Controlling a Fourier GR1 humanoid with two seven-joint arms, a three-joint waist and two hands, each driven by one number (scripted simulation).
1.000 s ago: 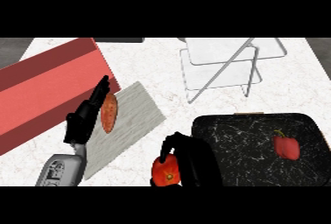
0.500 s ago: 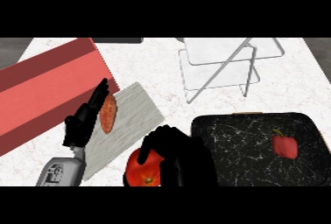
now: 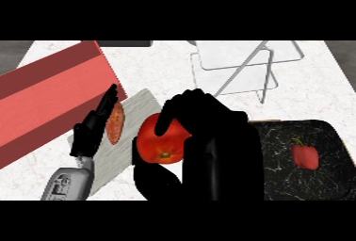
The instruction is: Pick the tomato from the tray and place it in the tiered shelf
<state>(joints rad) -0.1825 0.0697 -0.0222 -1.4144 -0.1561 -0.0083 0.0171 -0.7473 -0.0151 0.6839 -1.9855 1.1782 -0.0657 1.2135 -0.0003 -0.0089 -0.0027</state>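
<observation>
A red tomato [image 3: 161, 141] is held up over the counter, with the fingers and thumb of my right hand [image 3: 212, 141] curled round it. Hand and tomato hang left of the black marbled tray [image 3: 278, 179] and cover its left edge. The white wire tiered shelf [image 3: 240, 70] stands at the back, above and to the right of the tomato. My left hand [image 3: 92, 132] rests open at the left, fingers pointing up, beside a grey board.
A small red pepper [image 3: 306, 156] lies in the tray's right part. An orange-red oval item [image 3: 115, 123] lies on the grey cutting board [image 3: 139, 106]. A big red slab [image 3: 49, 103] slants across the far left.
My right hand has lifted the tomato up and toward the shelf, away from the tray's left edge, so both look larger. The left hand has stayed still.
</observation>
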